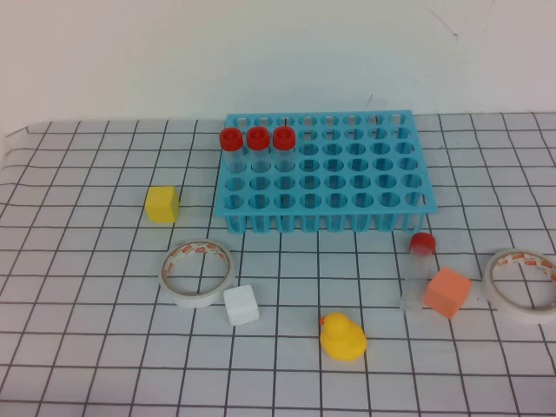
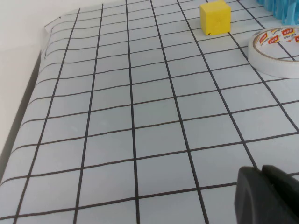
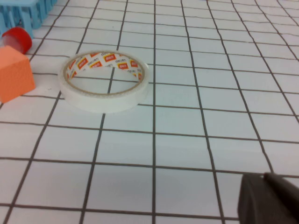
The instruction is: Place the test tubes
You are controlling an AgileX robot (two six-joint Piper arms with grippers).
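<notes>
Left gripper (image 2: 262, 176) clenched, empty, above the near-left mat (image 2: 140, 116). Right gripper (image 3: 265, 181) clenched, empty, near the right tape roll (image 3: 103, 80). One red-capped test tube (image 1: 419, 271) lies beside the orange cube (image 1: 446, 292), nearer than the blue rack (image 1: 326, 174).

My left gripper (image 2: 262, 186) sat low at the near left, its fingers pressed together and holding nothing, the tips aimed toward the far side. My right gripper (image 3: 265, 193) sat low at the near right in the same pose, closed and empty. Of each, only the dark fingertips showed.
</notes>
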